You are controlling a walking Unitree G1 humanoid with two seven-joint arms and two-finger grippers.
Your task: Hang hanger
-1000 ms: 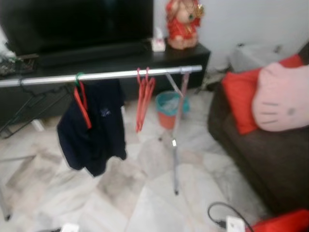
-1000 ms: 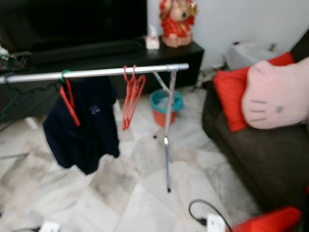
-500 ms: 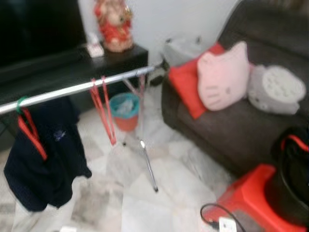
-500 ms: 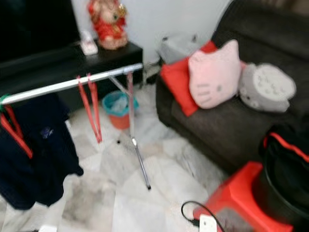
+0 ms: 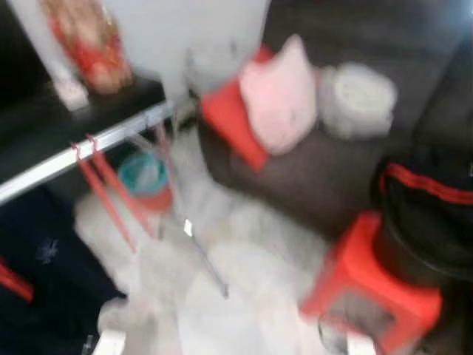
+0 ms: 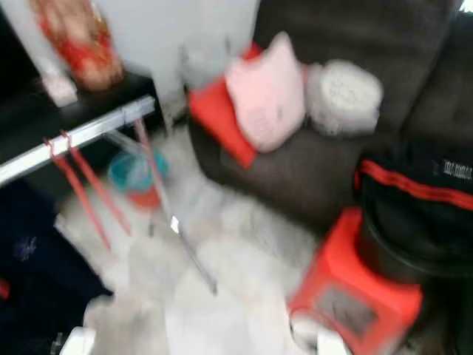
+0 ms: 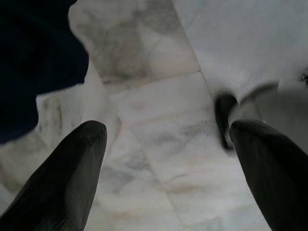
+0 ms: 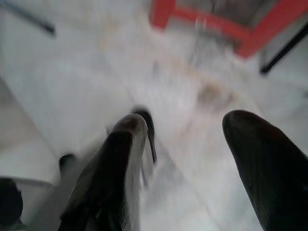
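The head views are blurred by motion. A silver clothes rail (image 5: 89,148) runs across the left, with two red hangers (image 5: 103,196) hooked near its end. A dark navy garment (image 5: 44,288) hangs from it at the lower left. My left gripper (image 7: 168,130) hangs open over the marble floor, with the navy cloth beside one finger. Over pale floor my right gripper (image 8: 185,120) is open too, empty, with a red stool (image 8: 216,24) ahead of it.
A dark sofa (image 5: 310,185) on the right holds a red cushion (image 5: 229,118), a pink cat cushion (image 5: 277,96) and a grey plush (image 5: 355,100). A black tub holding dark cloth with a red stripe (image 5: 429,214) sits on the red stool (image 5: 369,288). A teal and orange bin (image 5: 144,181) stands behind the rail's leg.
The camera has swung right: the rail and garment slid towards the picture's left, and more of the sofa, red stool and black tub came into view. The picture has grown blurrier.
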